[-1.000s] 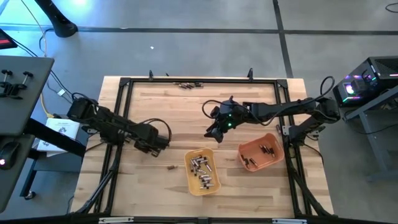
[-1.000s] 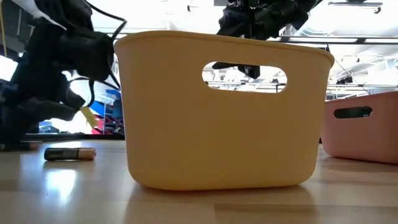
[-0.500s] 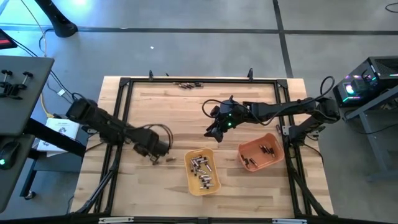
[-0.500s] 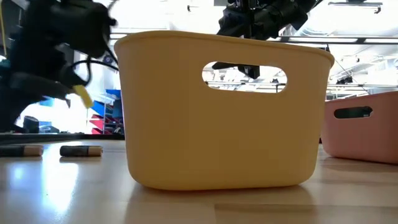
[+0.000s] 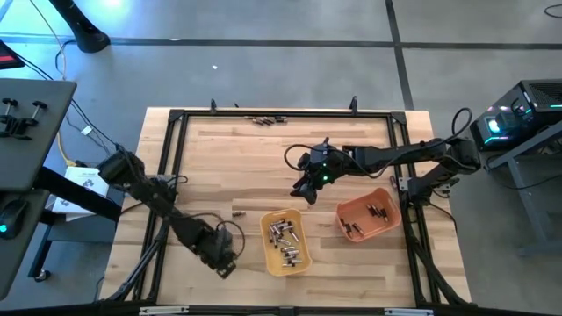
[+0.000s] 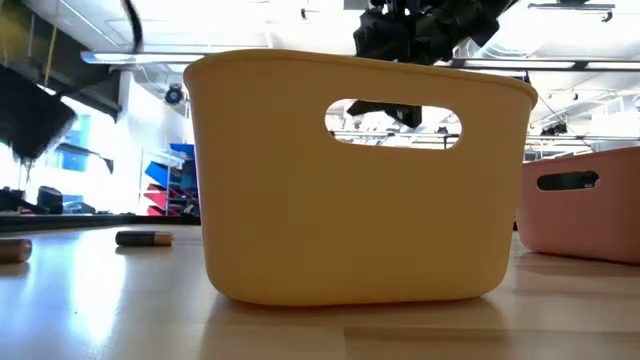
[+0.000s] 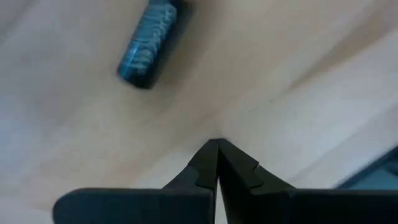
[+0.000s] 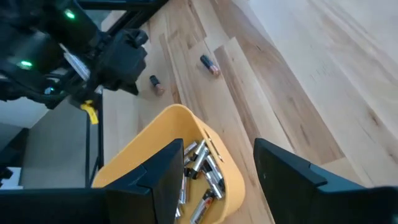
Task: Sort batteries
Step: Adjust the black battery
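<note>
On bench front-left: your left gripper [image 5: 225,265], fingers pressed together, empty | right gripper [image 5: 301,187] above yellow tray [image 5: 266,253], fingers spread, empty | batteries [image 5: 285,243] in yellow and orange tray [image 5: 389,220]; loose battery [image 5: 237,212] left of yellow.

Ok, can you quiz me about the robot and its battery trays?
1. True or false: the yellow plastic tray holds silvery cylindrical batteries.
2. The left gripper near the table's front has its fingers: A) wide open, B) shut together, C) clamped on a battery.
3. In the low view, how many loose dark batteries lie on the wooden table beside the yellow tray?

Key: 1 true; 2 B; 3 two.
</note>
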`<action>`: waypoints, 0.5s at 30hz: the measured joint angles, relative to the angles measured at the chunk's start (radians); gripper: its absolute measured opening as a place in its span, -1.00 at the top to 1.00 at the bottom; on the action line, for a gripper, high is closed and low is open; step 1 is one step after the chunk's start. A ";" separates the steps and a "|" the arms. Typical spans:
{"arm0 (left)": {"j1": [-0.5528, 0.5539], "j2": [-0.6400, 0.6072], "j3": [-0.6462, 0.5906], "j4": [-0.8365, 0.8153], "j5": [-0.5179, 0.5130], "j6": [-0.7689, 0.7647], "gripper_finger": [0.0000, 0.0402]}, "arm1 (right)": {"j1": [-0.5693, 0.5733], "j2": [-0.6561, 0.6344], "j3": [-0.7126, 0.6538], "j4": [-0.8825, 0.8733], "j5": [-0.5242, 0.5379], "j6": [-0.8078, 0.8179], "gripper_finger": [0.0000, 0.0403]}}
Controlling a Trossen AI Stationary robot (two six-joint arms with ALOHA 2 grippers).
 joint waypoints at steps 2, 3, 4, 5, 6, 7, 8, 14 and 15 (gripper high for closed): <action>0.008 0.042 0.007 -0.012 0.025 -0.030 1.00 | 0.000 0.000 0.000 -0.014 0.000 0.000 0.07; 0.014 0.056 0.011 -0.010 0.034 -0.044 1.00 | 0.000 0.000 0.000 -0.020 0.000 -0.001 0.07; 0.021 0.061 0.010 -0.002 0.040 -0.050 1.00 | 0.000 0.000 0.000 -0.029 0.000 -0.005 0.07; 0.027 0.063 0.012 0.002 0.038 -0.049 1.00 | 0.000 0.000 0.000 -0.035 0.000 -0.012 0.07; 0.036 0.068 0.015 -0.001 0.032 -0.043 1.00 | 0.000 0.000 0.000 -0.039 0.000 -0.020 0.07; 0.052 0.069 0.019 -0.013 0.029 -0.032 1.00 | 0.000 0.000 0.000 -0.043 0.000 -0.025 0.07; 0.068 0.069 0.022 -0.036 0.031 -0.026 1.00 | 0.000 0.000 0.000 -0.045 0.000 -0.026 0.07; 0.187 0.070 0.021 -0.032 0.055 0.064 1.00 | 0.000 0.000 0.000 -0.041 0.002 -0.026 0.07; 0.204 0.070 0.020 -0.004 0.057 0.082 1.00 | 0.000 0.000 0.000 -0.041 0.002 -0.026 0.07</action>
